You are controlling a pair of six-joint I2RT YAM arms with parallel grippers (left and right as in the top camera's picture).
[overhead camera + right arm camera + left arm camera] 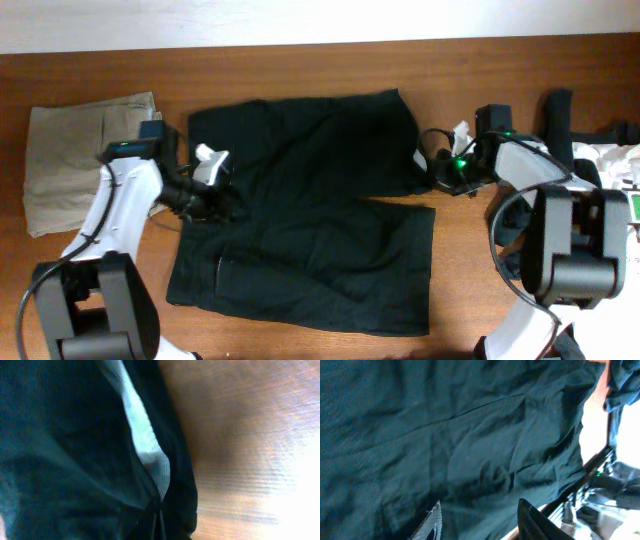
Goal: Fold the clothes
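Note:
The black shorts (310, 215) lie spread flat on the wooden table (300, 65), waistband to the left and two wide legs to the right. My left gripper (207, 190) hovers over the shorts' left part. In the left wrist view its fingers (480, 521) are apart over the black cloth (445, 435), holding nothing. My right gripper (437, 172) is at the shorts' right edge. In the right wrist view its fingers (157, 527) are pinched together on the black cloth (60, 450), just below a strip of grey lining (145, 440).
A folded tan garment (70, 160) lies at the far left. A dark garment (558, 118) and white cloth (612, 160) lie at the far right behind the right arm. Bare wood (245, 445) shows right of the shorts' edge.

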